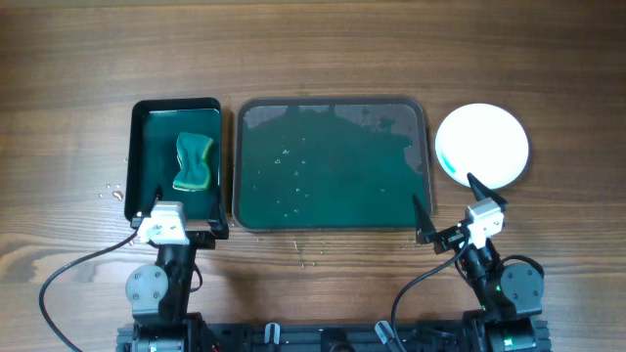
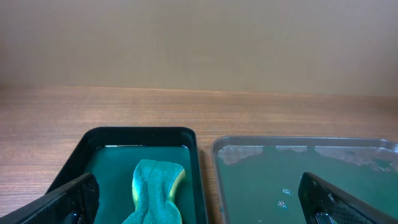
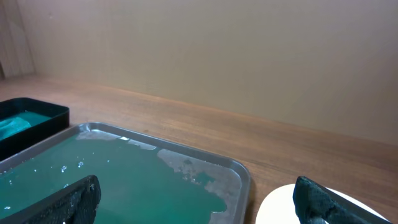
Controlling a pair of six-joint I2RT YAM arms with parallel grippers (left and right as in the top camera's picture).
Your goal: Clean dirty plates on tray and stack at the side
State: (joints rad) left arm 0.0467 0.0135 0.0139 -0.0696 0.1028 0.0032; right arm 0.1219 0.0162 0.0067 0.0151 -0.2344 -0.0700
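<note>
On the wooden table (image 1: pixel 323 49) the tray (image 1: pixel 333 101) carries only water drops. The white plates (image 1: pixel 482 145) appear stacked just to its right, with the top one clean but for a teal smear. The left gripper (image 2: pixel 199 205) and right gripper (image 1: pixel 442 189) stand wide and empty, so the task looks finished

The wooden table (image 1: pixel 313 49) bears a sponge tray (image 1: pixel 156 137), large tray (image 1: pixel 333 166) and white plates (image 1: pixel 482 145).
</note>
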